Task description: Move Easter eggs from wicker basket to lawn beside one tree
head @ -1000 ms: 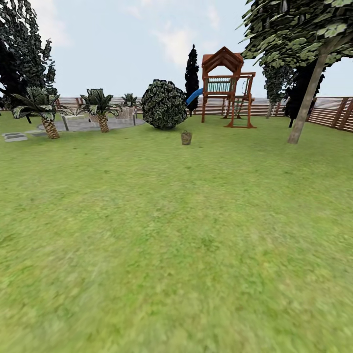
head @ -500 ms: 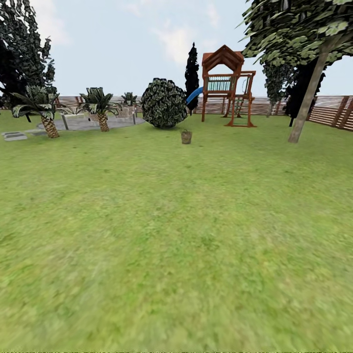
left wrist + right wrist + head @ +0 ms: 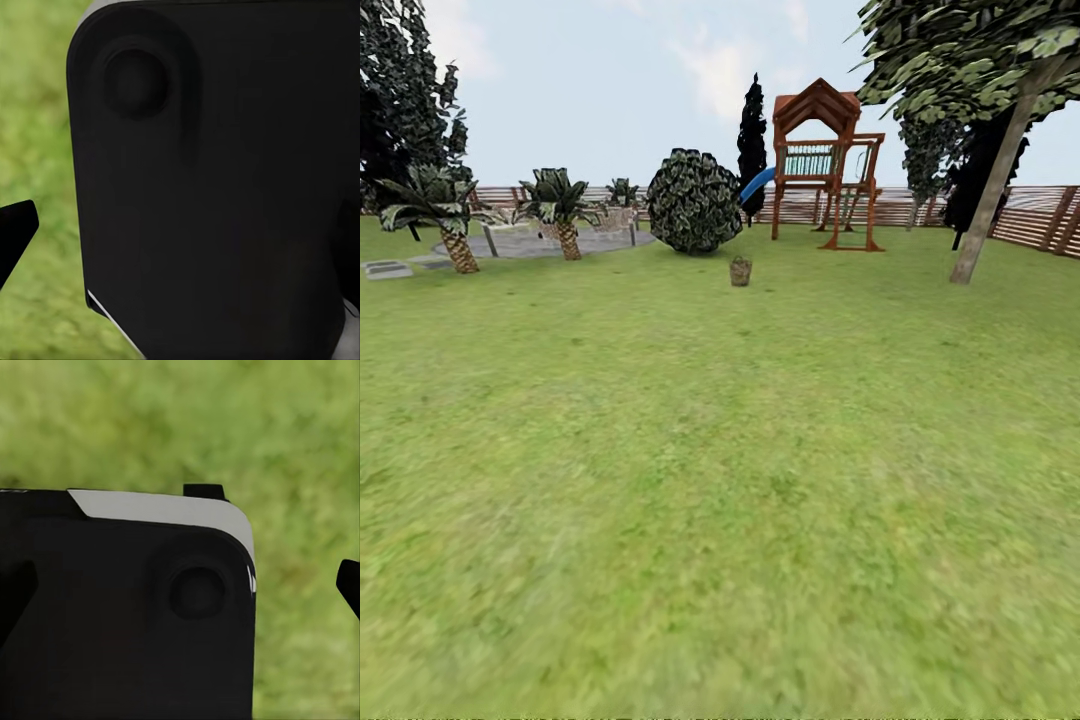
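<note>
Small brown woven wicker basket is seen far off at 12 o'clock on green lawn; contents indiscernible. Pale-trunked tree stands at 2 o'clock, canopy cropped. Pincer states cannot be told, dark housings blocking both wrist views.

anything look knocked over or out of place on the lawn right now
Nothing stands out. The wicker basket sits upright on the lawn, far ahead near the round bush. The pale-trunked tree leans slightly but looks intact. Whether eggs are inside the basket is too small to tell.
</note>
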